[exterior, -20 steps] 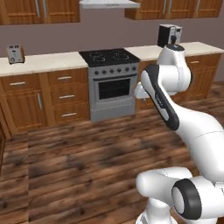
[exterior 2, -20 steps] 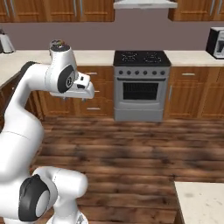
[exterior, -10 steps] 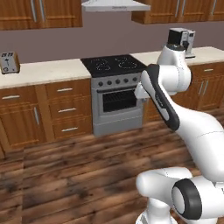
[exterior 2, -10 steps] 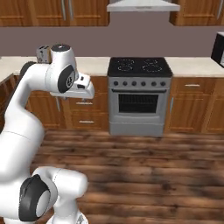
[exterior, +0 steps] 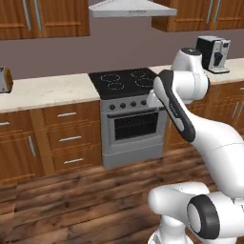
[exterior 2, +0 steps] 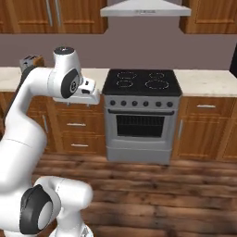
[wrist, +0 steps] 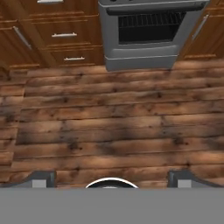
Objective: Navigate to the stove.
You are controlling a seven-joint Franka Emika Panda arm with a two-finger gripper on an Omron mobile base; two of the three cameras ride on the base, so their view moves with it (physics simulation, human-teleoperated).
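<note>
- stove (exterior 2: 140, 118) stood against back wall between wood drawer cabinets (exterior: 66, 138), under range hood (exterior 2: 142, 8); black cooktop, knob row, dark oven window
- hand view: oven door (wrist: 151, 30) at top, plank floor (wrist: 109, 127) below
- gripper (wrist: 110, 178) fingers spread wide, nothing between them, over floor
- coffee machine (exterior: 214, 54) on counter right of stove; toaster (exterior: 4, 79) far left

Stove (exterior 2: 141, 118): stainless-steel range, flat black cooktop with four white ring outlines, row of black knobs along the front. Oven door shut, dark window, bar handle across the top. Stands upright on the wood floor, built in between wooden cabinets, under a range hood.
</note>
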